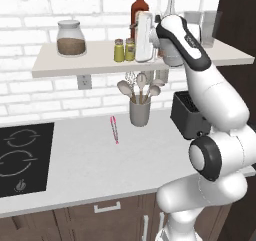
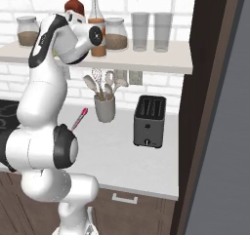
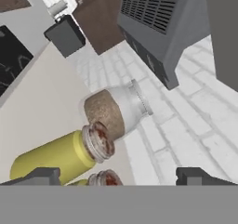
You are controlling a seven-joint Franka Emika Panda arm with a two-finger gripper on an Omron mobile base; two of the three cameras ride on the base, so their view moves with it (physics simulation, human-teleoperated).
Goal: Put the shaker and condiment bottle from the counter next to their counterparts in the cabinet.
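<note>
On the white wall shelf point(image 1: 65, 65) that serves as the cabinet, two small yellow-green shakers point(image 1: 124, 50) stand side by side, just beside the tall red bottle point(image 1: 139, 7) with the green cap, and the orange-brown condiment bottle point(image 2: 97, 31) with its dark spout stands close by on the same board. The gripper point(image 3: 118, 177) hovers at shelf height beside the shakers, its jaws spread wide and holding nothing. Both items appear placed, so the task looks essentially finished, with only pulling the arm away left.
</note>
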